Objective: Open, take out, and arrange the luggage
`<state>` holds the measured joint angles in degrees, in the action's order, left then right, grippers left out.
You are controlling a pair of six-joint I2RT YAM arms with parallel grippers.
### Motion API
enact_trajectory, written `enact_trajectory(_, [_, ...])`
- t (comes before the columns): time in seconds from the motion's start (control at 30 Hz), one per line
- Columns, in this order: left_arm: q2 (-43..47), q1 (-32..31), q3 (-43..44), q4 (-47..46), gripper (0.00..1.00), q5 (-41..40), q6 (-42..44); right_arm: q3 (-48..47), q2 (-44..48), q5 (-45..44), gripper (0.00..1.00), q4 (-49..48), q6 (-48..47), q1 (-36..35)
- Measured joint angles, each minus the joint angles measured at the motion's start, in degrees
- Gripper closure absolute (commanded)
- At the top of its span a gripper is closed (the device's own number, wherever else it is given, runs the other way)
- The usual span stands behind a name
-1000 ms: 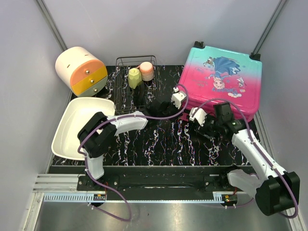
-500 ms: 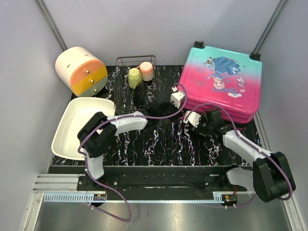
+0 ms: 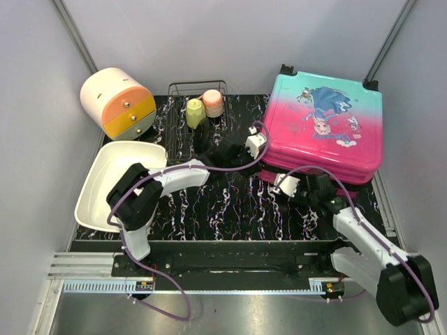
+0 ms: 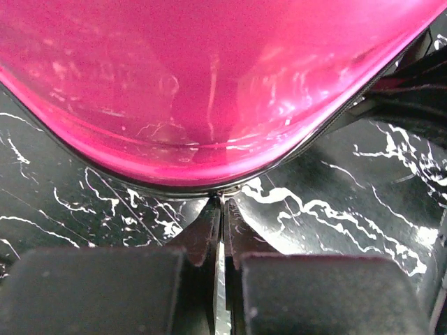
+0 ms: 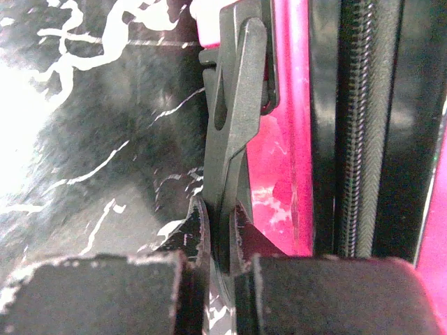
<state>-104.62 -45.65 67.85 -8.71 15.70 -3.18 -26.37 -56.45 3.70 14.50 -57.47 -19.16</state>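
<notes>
Though wide before, right gripper [image 5: 220,216] now clamped on luggage [image 3: 325,129] zipper pull [image 5: 234,105]; left gripper [image 4: 221,209] seemingly likewise.

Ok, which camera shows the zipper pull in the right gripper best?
Right wrist. The zipper pull fills the frame, pinched between the fingers of the right gripper, beside the zipper track of the luggage. The top external view hides it under the right arm at the luggage's near edge. The left wrist view shows only another pink corner.
</notes>
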Motion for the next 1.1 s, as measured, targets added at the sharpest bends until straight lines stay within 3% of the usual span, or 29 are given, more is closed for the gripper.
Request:
enact_trajectory(0.4, [2.4,2.6,0.0,4.9,1.00,5.7,7.3,0.8,25.9,2.6,1.00,30.0,-1.7,1.8])
enact_trajectory(0.43, [2.4,2.6,0.0,5.4,1.00,6.6,8.2,0.8,27.3,3.0,0.94,32.3,-1.7,1.8])
enact_trajectory(0.47, [2.4,2.6,0.0,5.7,1.00,7.3,8.7,0.8,28.0,3.4,0.64,34.0,-1.6,1.8])
enact_trajectory(0.5, [2.3,2.6,0.0,6.2,1.00,8.2,9.5,0.5,28.3,3.8,0.44,35.4,-1.2,1.7])
enact_trajectory(0.6, [1.6,2.6,1.1,7.5,1.00,9.6,10.9,-2.1,25.6,4.3,0.03,39.6,-0.4,1.8])
enact_trajectory(0.8, [-0.9,5.0,4.2,8.0,1.00,8.6,10.6,-15.1,15.5,8.6,0.00,48.6,3.7,2.0])
enact_trajectory(0.9, [-1.4,6.1,4.4,6.9,1.00,7.8,9.7,-26.8,8.5,15.9,0.00,52.2,5.3,2.0])
enact_trajectory(1.1, [-1.8,6.3,4.4,6.1,1.00,7.3,7.9,-42.9,3.8,32.2,0.01,58.4,6.1,1.9])
